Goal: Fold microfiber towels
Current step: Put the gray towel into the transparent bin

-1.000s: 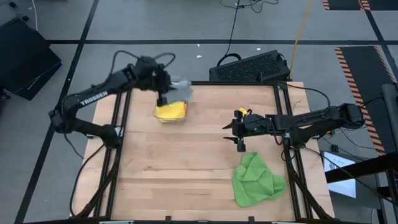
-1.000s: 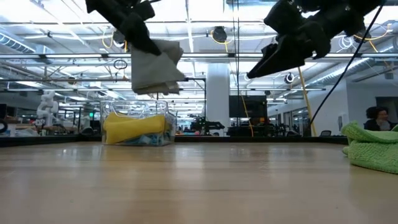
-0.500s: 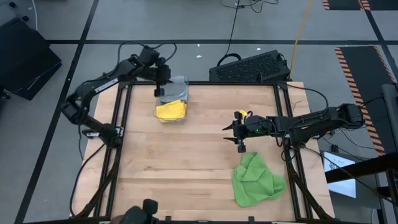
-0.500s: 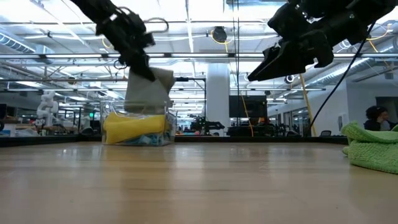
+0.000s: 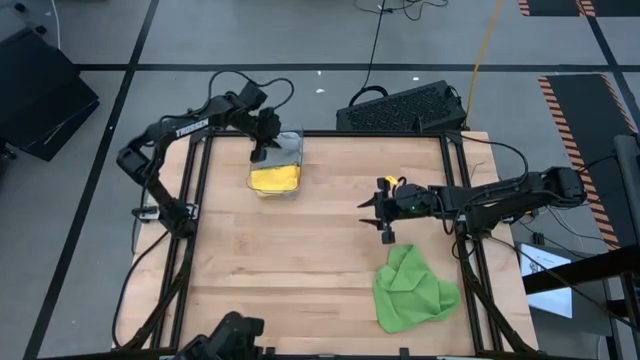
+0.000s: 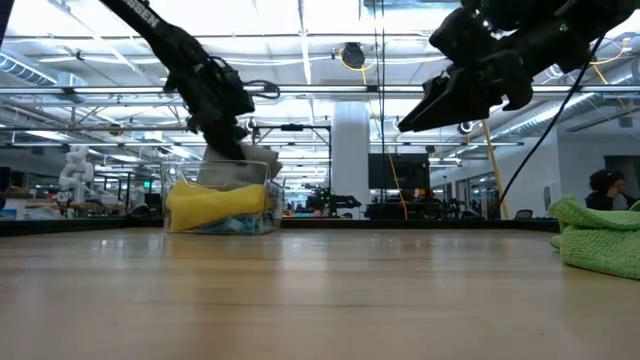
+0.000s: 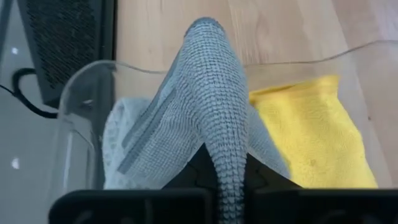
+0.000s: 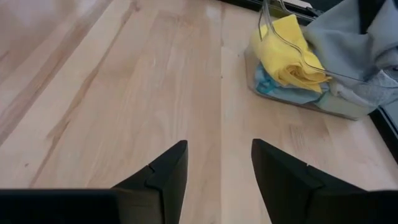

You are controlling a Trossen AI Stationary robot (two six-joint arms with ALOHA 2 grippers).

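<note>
Left end effector [image 5: 266, 143] pinching grey towel [image 7: 205, 118], over bin [image 5: 290, 185] w/ yellow towel [image 5: 274, 177]

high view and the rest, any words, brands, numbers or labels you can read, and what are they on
"TROSSEN": white letters along the left arm, read in the high view.
White lettering on the same arm in the low view: cut off and too small to read.
Folded grey towel, yellow towel, clear bin, bright green towel: no text or tag showing.
Signs in the room behind the table: too small to read.
</note>
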